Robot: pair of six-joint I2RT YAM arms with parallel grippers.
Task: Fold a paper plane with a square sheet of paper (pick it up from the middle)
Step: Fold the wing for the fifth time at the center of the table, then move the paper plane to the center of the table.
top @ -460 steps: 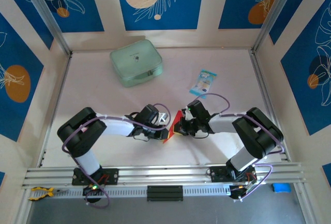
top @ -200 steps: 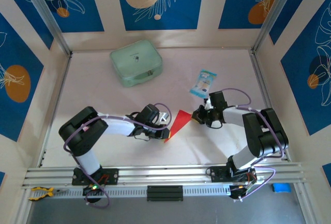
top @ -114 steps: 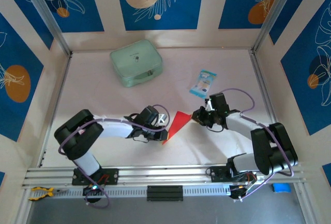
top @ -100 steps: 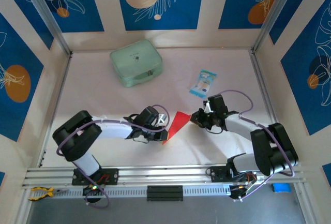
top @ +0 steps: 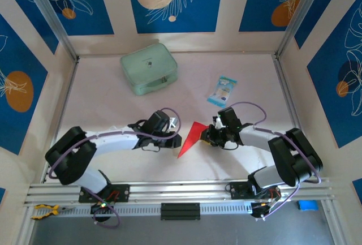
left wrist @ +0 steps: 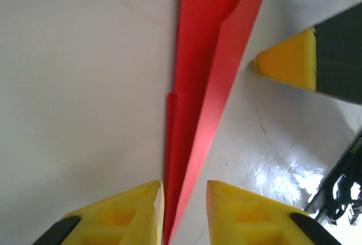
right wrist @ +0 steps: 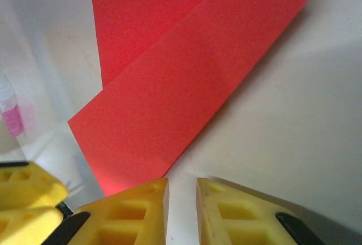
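The square sheet of paper, folded into a narrow red paper plane (top: pixel 191 137), lies flat on the table between my two grippers. My left gripper (top: pixel 173 141) is at its pointed left end. In the left wrist view the red paper (left wrist: pixel 203 86) runs into the gap of the left gripper (left wrist: pixel 185 211), close to one fingertip (left wrist: pixel 136 211); the jaws stand apart and do not pinch it. My right gripper (top: pixel 207 137) is at the plane's right edge. In the right wrist view the right gripper (right wrist: pixel 182 211) is narrowly open with bare table in its gap, and the red paper (right wrist: pixel 181 86) lies just ahead.
A pale green zip pouch (top: pixel 149 68) sits at the back left. A small blue-white packet (top: pixel 222 90) lies behind the right gripper. The metal rail (top: pixel 181 188) runs along the near edge, and patterned walls close in the table.
Both grippers' jaws have parted from shut. The right gripper has moved right to the paper's right edge. The left arm has lifted its gripper a little. The paper has stayed flat on the table.
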